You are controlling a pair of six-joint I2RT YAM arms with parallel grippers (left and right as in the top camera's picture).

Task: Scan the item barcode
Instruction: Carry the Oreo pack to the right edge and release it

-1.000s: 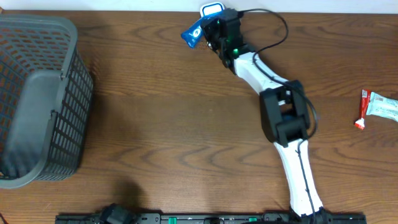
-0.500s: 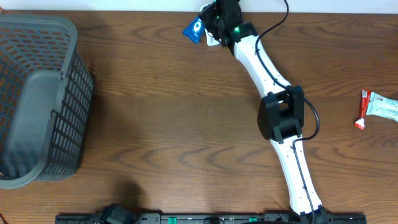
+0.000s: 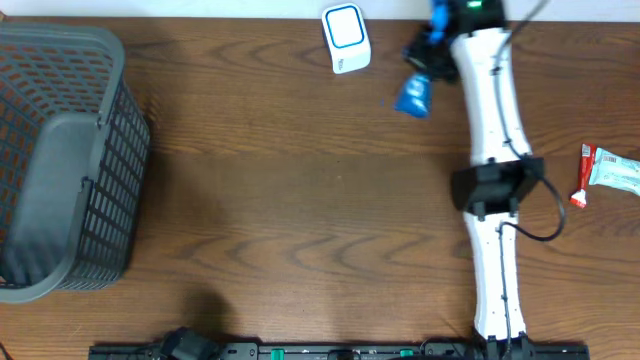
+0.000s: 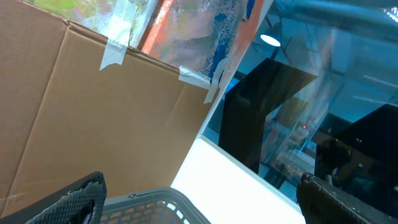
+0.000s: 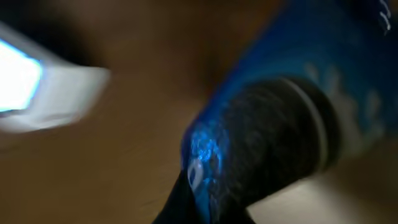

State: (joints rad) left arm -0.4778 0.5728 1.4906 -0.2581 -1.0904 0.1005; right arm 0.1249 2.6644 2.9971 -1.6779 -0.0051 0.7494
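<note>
My right gripper (image 3: 427,58) is clamped tight around the middle of the blue packet (image 3: 412,96), which hangs over the far side of the table (image 3: 300,200), near the scanner (image 3: 346,38) on its right but clear of it. The pinch is near the middle, but I judge the packet could swing or twist and show the window the wrong face. The right wrist view is too smeared for me to find a barcode. The scanner stands almost on the far edge, so a careless sweep could nudge it off the back. There is no room behind it, so I'd approach from the near side, where bare wood runs wide between the basket (image 3: 60,150) and my arm. The wrapper (image 3: 605,172) at the right edge is well apart. My left gripper (image 4: 205,208) gapes wide with nothing in it, raised high, away from the basket
</note>
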